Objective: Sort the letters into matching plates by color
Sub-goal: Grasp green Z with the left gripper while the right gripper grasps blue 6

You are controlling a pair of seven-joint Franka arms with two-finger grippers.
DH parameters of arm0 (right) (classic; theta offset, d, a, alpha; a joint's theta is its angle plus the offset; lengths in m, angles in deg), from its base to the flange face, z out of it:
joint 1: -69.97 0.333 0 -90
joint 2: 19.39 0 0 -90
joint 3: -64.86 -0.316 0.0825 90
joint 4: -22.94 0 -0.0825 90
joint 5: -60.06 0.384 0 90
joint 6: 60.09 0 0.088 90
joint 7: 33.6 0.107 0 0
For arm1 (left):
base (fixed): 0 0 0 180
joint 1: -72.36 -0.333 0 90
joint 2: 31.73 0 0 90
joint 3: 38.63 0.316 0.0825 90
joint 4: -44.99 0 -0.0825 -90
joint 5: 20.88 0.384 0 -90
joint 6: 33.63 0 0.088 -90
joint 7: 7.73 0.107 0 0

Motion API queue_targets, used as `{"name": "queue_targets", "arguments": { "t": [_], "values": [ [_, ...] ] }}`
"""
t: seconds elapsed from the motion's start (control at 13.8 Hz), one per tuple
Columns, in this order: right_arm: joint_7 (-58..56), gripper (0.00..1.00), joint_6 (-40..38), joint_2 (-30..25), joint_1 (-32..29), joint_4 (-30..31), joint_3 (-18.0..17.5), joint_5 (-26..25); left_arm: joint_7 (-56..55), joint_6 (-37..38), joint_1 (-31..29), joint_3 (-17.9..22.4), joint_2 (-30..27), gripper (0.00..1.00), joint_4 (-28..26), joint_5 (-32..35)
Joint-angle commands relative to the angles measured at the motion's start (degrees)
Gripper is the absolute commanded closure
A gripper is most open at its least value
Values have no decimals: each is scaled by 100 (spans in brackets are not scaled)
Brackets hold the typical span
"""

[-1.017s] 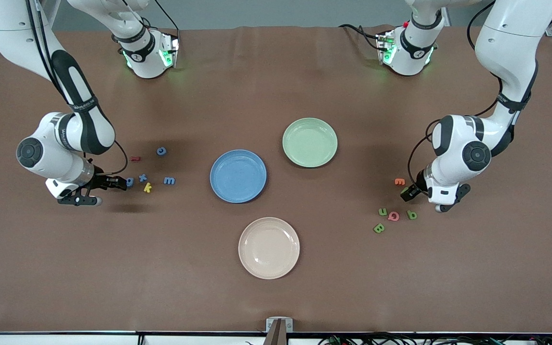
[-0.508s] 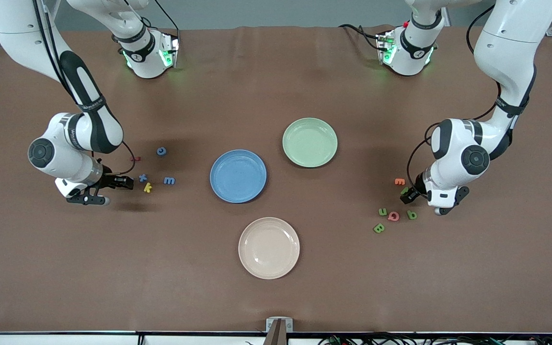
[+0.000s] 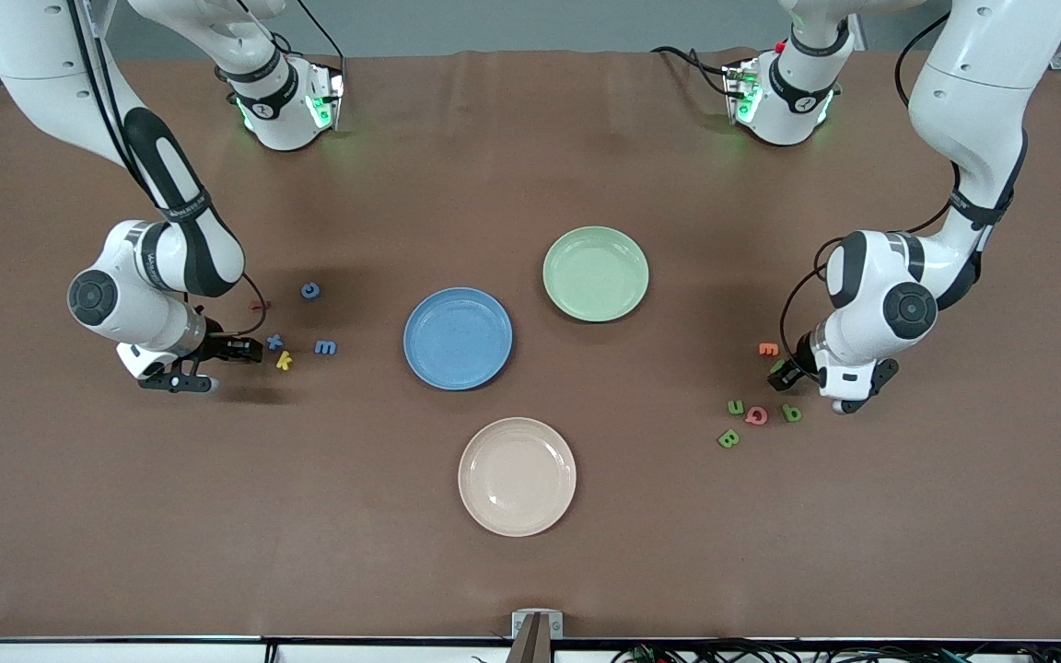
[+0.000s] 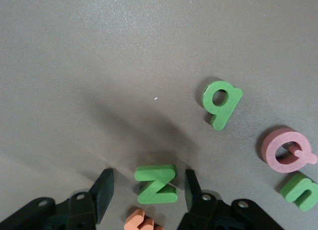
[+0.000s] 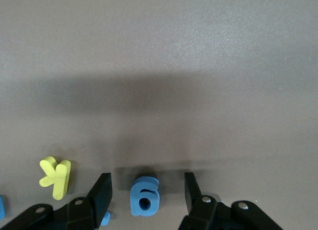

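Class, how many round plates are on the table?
3: matte blue plate mid-table; pale green plate beside it, farther from the camera; cream-beige plate nearest the camera.

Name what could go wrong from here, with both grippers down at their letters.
Left gripper straddles the green z, but the orange letter lies close to it and may get dragged or pinched along. Right gripper straddles the blue g, with another blue letter against one finger; closing could knock it. Neither letter looks clamped yet, so either may slip.
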Motion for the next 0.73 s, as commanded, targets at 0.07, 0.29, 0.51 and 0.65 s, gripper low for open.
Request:
{"name": "queue_targets", "arguments": {
  "t": [0.07,0.29,0.51,0.65],
  "values": [
    [27,34,64,26,72,59,25,137,-149,-43,40,5,80,49,68,88],
    [18,34,28,18,72,129,25,128,-149,-43,57,5,89,70,68,88],
    [18,34,-59,9,63,147,25,128,-140,-34,75,5,89,94,68,88],
    [18,34,-174,9,54,147,34,128,-106,-25,75,5,28,99,85,97]
  ]
}}
